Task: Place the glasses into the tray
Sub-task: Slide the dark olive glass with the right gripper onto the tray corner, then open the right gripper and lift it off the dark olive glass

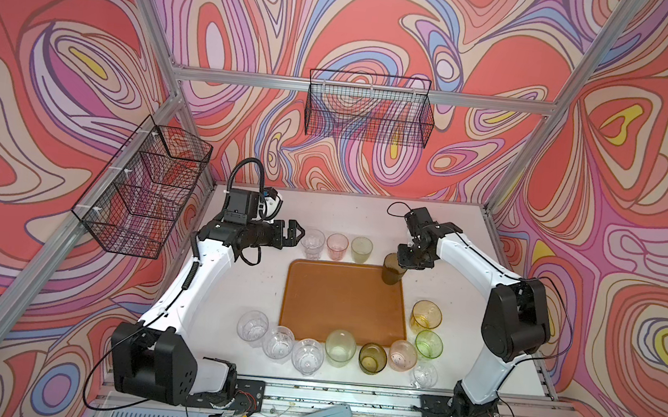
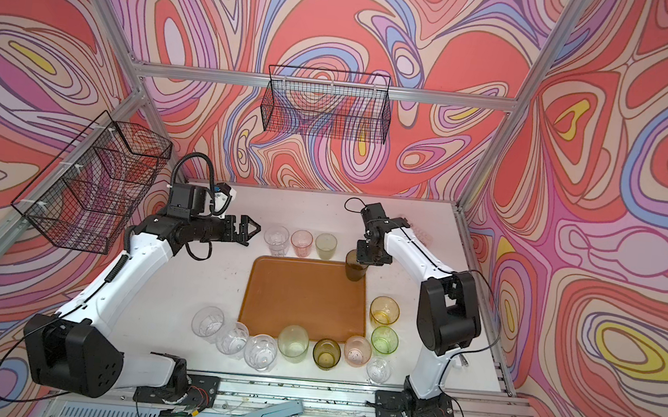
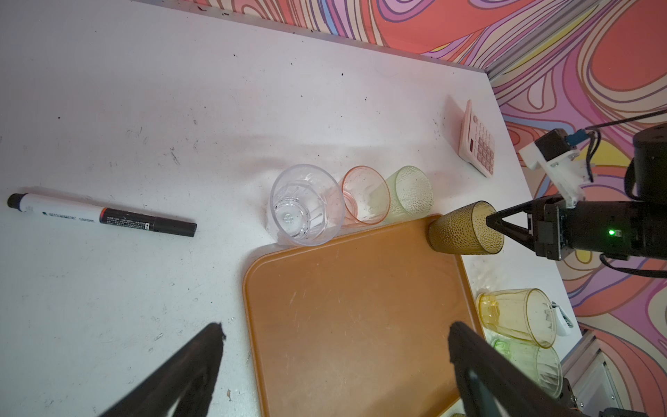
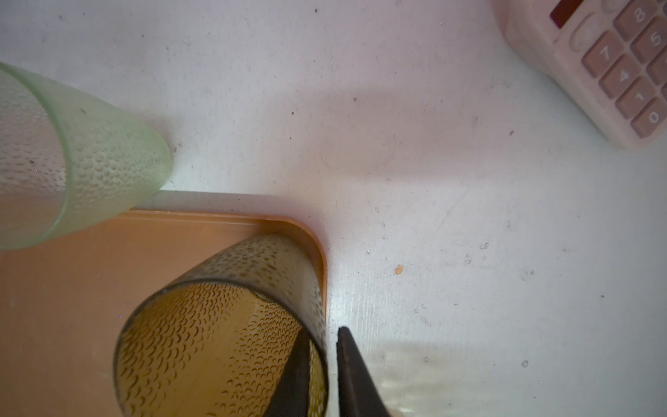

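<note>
1. olive-brown glass (image 1: 392, 271) is standing upright, mouth up, alone in the far right corner of the tray (image 1: 340, 302).
2. right fingers (image 4: 352, 368) are straddling its rim, one inside, one outside; whether they are pinching it i cannot tell.
3. left fingers (image 3: 187, 372) are hanging wide apart, holding nothing.
4. other glasses (image 1: 339, 348) are standing on the surface (image 1: 258, 285) around the tray.

The right gripper (image 2: 364, 261) sits at the rim of the olive-brown glass (image 2: 353, 272) in the tray (image 2: 298, 298).
</note>
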Robot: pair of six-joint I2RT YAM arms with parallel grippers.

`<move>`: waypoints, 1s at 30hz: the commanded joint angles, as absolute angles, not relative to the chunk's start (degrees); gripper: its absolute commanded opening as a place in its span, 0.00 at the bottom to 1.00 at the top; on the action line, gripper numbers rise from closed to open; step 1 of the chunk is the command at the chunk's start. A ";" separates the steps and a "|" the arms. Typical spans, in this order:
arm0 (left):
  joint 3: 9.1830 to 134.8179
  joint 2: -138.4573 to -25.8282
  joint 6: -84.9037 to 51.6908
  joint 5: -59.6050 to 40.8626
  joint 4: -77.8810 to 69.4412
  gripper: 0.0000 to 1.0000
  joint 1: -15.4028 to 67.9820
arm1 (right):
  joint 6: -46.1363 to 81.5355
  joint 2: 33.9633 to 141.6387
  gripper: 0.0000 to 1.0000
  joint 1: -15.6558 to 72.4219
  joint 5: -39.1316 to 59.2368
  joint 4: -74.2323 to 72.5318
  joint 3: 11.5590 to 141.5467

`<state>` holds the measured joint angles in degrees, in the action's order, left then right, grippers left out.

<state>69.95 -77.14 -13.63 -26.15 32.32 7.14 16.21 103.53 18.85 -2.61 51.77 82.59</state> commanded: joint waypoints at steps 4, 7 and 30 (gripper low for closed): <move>69.17 -76.98 -13.71 -26.54 31.38 1.00 7.03 | 16.41 102.72 0.25 19.22 -3.58 51.60 82.94; 69.20 -76.99 -13.71 -26.62 31.38 1.00 7.03 | 16.35 102.24 0.29 19.24 -3.60 52.39 83.73; 69.17 -77.04 -13.97 -27.27 31.38 1.00 7.02 | 16.26 92.53 0.36 19.41 -4.59 63.77 88.07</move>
<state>69.95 -77.14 -13.76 -26.61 32.32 7.14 16.12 94.72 18.85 -4.14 60.75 87.37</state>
